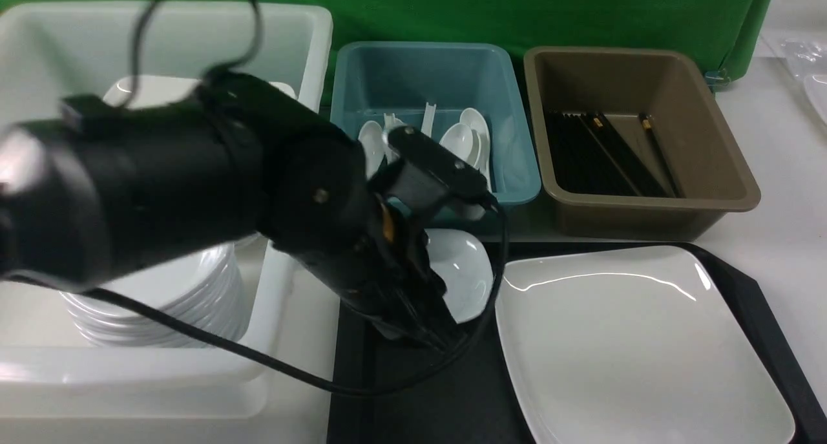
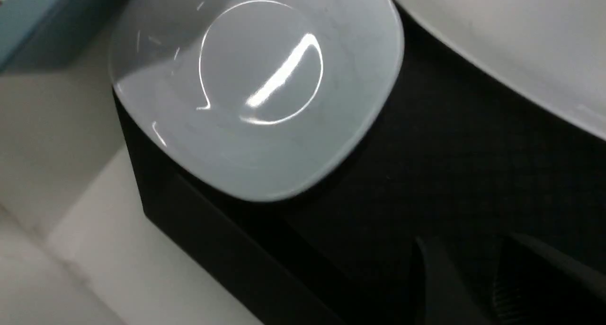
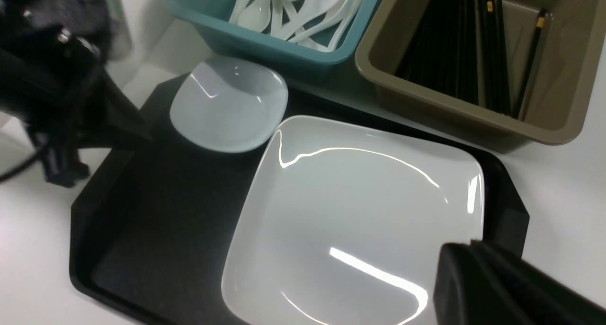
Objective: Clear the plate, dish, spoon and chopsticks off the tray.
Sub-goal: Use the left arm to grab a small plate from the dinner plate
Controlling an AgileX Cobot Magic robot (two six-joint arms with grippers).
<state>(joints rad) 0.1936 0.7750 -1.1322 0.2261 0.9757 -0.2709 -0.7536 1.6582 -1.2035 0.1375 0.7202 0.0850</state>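
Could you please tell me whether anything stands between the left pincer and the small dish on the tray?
Nothing visible does. The left pincer hangs near the small dish, and in the left wrist view only bare tray lies between them; the plate sits off to the side.

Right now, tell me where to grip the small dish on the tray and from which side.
I'd grip the small dish by its near-left rim, coming from the robot's left where the left gripper hangs, one jaw inside, one outside. It sits upright, its flared rim lifting off the tray, and the plate lies close on its right.
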